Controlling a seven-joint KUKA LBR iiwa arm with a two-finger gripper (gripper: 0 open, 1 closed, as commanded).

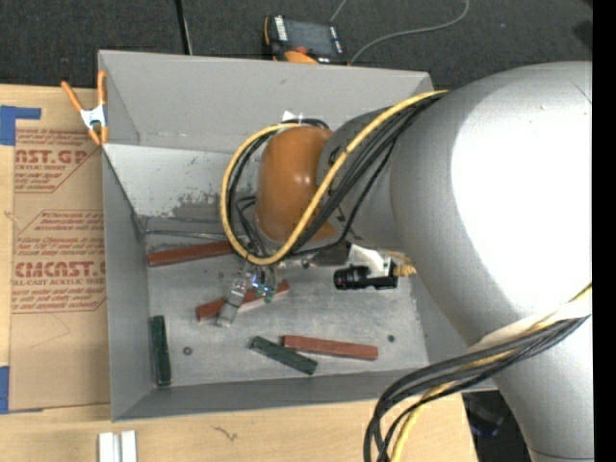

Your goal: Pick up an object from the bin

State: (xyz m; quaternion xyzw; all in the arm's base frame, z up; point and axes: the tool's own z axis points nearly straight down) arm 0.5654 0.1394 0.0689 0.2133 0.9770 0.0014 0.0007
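While the jaws are hanging low over the middle of the bin floor, a short reddish-brown stick (208, 309) is lying directly beneath them, slightly tilted, with its right end sitting a little nearer the back wall than its left. A small metal tip of the jaws is overlapping the middle of this stick, and the stick is showing on either side of it. Whether the jaws are spread, pressed together or pinching the stick cannot be told, because the wrist is covering them from above. Just behind and to the left, a longer reddish-brown stick (191, 253) is lying flat near the foot of the back wall, apart from the short one. Toward the front wall, another reddish-brown stick (330, 347) is lying almost level, and a dark green stick (283, 354) is lying at an angle with its right end just beside that stick's left end. A second dark green stick (159, 350) is lying along the left wall near the front corner, well apart from the others. Above the jaws, the orange cover (289, 186) is sitting on the wrist, with yellow and black cables (231, 195) looping around it. The large grey arm (500, 210) is coming in over the right rim of the grey metal bin (289, 94).
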